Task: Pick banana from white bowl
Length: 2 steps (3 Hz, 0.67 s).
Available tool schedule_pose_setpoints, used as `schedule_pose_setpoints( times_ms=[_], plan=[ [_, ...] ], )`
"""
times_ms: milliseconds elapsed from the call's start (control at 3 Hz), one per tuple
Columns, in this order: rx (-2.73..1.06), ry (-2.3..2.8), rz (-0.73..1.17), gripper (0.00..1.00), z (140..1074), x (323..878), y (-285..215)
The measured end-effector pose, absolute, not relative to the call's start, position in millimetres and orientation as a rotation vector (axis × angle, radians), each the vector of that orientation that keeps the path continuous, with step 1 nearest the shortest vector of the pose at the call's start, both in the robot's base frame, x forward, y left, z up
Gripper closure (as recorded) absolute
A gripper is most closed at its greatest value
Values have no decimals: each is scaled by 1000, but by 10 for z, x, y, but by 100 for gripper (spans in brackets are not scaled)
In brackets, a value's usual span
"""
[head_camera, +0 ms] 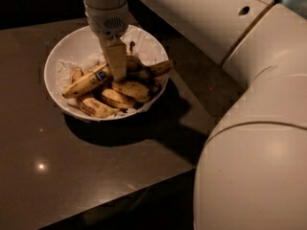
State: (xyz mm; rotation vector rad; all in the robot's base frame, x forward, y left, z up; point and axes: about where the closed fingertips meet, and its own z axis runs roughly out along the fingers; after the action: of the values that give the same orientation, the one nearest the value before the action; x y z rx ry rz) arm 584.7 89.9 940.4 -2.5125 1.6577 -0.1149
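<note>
The white bowl (72, 42) stands on the dark table, lined with crumpled white paper. The banana (85, 82), long and yellow with brown speckles and a small blue sticker, lies tilted across the bowl's left half. Its right end reaches under the gripper. My gripper (117, 74) comes straight down from above into the middle of the bowl. Its tip is among the bananas, at the sticker end of the banana. The part of the banana behind the gripper is hidden.
Shorter, browner bananas (131, 88) fill the bowl's right and front. The dark brown table (57, 176) has its front edge running across the lower frame. My large white arm (259, 128) fills the right side.
</note>
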Motion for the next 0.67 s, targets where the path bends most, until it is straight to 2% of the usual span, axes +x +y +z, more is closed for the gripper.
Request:
schedule_pose_setpoints(
  times_ms=[667],
  plan=[
    [-2512, 1658, -115, 59, 9402, 5847, 899]
  ],
)
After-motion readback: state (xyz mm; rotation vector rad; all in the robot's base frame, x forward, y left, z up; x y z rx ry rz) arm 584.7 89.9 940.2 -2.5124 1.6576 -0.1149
